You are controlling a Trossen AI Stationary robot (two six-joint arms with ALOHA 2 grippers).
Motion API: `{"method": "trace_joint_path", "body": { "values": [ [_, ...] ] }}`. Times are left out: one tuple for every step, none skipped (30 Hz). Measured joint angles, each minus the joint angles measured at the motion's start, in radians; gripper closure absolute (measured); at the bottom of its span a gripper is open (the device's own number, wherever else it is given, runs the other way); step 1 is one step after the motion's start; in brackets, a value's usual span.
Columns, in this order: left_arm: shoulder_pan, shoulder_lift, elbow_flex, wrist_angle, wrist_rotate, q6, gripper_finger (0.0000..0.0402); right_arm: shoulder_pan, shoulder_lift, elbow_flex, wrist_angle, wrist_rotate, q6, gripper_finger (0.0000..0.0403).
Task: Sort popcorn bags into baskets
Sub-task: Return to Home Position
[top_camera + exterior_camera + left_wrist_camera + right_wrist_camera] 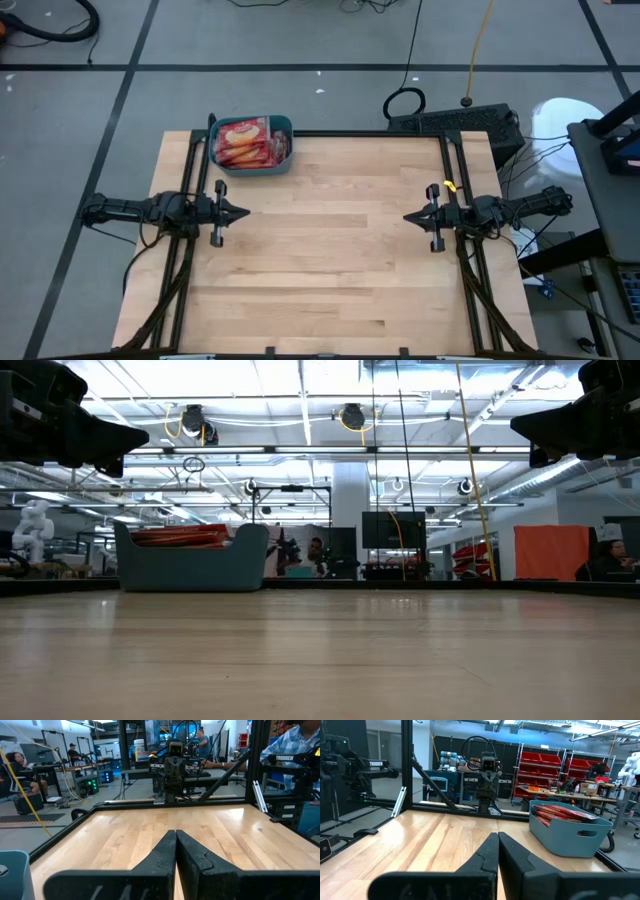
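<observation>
High view: left hand (243,211), right hand (408,216) both closed at opposite table (330,280) edges; basket (255,168) seemingly full.

On my low view the wooden desk (320,660) fills everything from 4 round to 8 o'clock. At 9 o'clock, far back on it, I see the teal bin (190,568) with red popcorn bags (180,537) heaped above its rim. The left gripper (138,436) hangs at 10 o'clock and the right gripper (522,426) at 2, both high above the desk. An orange panel (550,552) stands at 3 o'clock in the room behind.
</observation>
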State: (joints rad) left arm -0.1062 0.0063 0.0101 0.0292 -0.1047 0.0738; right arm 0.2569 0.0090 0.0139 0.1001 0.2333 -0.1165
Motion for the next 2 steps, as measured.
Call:
{"method": "trace_joint_path", "body": {
  "values": [
    [0.0, 0.0, 0.0, 0.0, 0.0, 0.0, 0.0389, 0.0, 0.0, 0.0, 0.0, 0.0, 0.0, 0.0403],
    [0.0, 0.0, 0.0, 0.0, 0.0, 0.0, 0.0389, 0.0, 0.0, 0.0, 0.0, 0.0, 0.0, 0.0403]
  ]
}}
